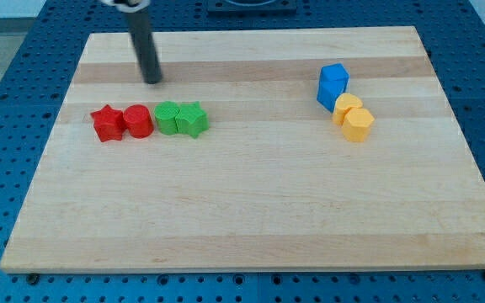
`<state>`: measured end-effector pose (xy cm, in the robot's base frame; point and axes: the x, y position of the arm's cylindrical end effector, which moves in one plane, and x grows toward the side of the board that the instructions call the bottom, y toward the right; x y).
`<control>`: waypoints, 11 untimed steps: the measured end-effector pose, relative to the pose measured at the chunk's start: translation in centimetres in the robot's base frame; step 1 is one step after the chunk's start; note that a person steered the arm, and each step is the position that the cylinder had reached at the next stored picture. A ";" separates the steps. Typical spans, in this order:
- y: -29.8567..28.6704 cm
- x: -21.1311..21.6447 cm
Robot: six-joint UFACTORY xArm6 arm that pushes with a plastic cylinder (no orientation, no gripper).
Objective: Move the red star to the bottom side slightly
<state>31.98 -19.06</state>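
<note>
The red star [107, 123] lies on the wooden board [251, 202] at the view's left, at the left end of a row. It touches a red cylinder [137, 121] on its right. My tip [152, 81] stands above the row, toward the view's top, a little right of the red cylinder and apart from all blocks. The dark rod rises from it to the view's top edge.
A green cylinder [168, 118] and a green star [193, 119] continue the row to the right. At the view's upper right a blue block [333, 85] touches a yellow heart [347, 107], which touches a yellow hexagon [359, 124].
</note>
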 end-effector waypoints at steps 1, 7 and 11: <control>-5.2 2.6; -3.5 6.9; -3.5 9.8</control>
